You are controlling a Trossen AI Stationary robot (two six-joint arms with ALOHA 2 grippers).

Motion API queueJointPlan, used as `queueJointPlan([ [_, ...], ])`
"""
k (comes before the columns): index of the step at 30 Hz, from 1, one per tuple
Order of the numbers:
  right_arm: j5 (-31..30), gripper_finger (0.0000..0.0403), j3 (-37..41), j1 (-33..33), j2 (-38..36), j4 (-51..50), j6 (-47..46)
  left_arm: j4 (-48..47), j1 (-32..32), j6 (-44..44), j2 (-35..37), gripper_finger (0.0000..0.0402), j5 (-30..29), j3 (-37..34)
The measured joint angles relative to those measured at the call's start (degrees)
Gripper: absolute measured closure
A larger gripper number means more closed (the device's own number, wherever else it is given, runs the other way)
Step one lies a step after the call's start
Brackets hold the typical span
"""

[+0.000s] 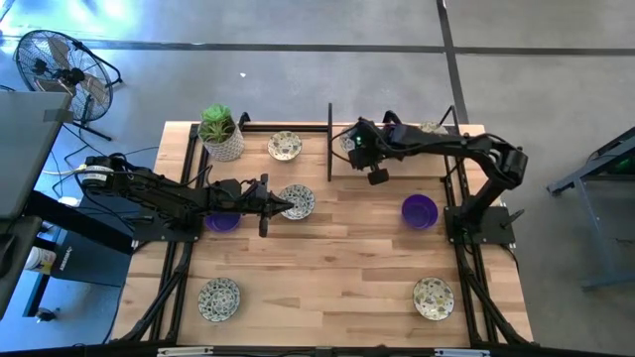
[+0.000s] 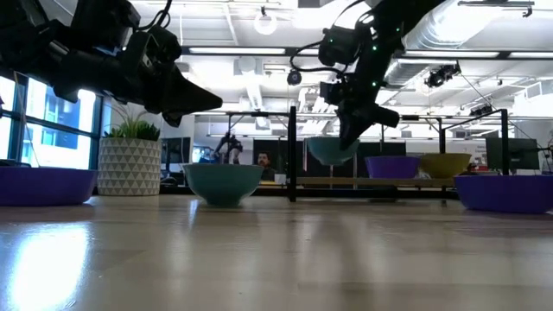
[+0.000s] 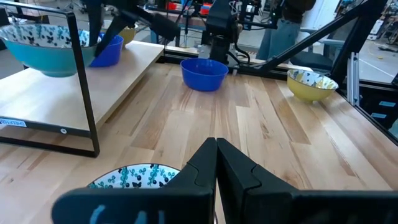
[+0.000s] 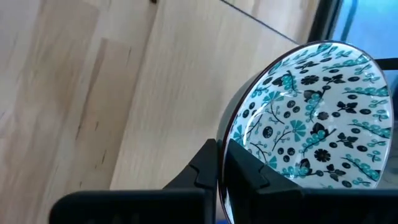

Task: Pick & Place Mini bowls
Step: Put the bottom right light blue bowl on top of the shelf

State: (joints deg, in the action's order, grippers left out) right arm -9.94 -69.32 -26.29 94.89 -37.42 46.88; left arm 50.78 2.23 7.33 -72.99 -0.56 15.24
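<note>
Gripping one of six patterned bowls (image 4: 311, 112), right pincer (image 4: 222, 163); three purple bowls (image 1: 420, 210).

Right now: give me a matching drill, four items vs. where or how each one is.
Column 1
1. right gripper
2. left gripper
3. potted plant
4. purple bowl near the right arm's base

Column 2
A. far left corner of the table
B. shut on the rim of a patterned bowl, lifted off the table
C. resting empty on the wood
D. shut on nothing, above a patterned bowl mid-table

Pairs: 1-B, 2-D, 3-A, 4-C
</note>
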Motion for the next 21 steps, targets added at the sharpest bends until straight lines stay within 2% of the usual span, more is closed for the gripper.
queueJointPlan([
  [16, 1.3, 0.0391, 0.0, -2.3, 2.8, 1.7, 2.5, -0.5, 0.0, 0.0, 0.0, 0.0401, 0.0, 0.0],
  [21, 1.3, 0.0379, 0.0, -3.0, 2.8, 2.9, 2.7, -0.9, 0.0, 0.0, 0.0, 0.0401, 0.0, 0.0],
])
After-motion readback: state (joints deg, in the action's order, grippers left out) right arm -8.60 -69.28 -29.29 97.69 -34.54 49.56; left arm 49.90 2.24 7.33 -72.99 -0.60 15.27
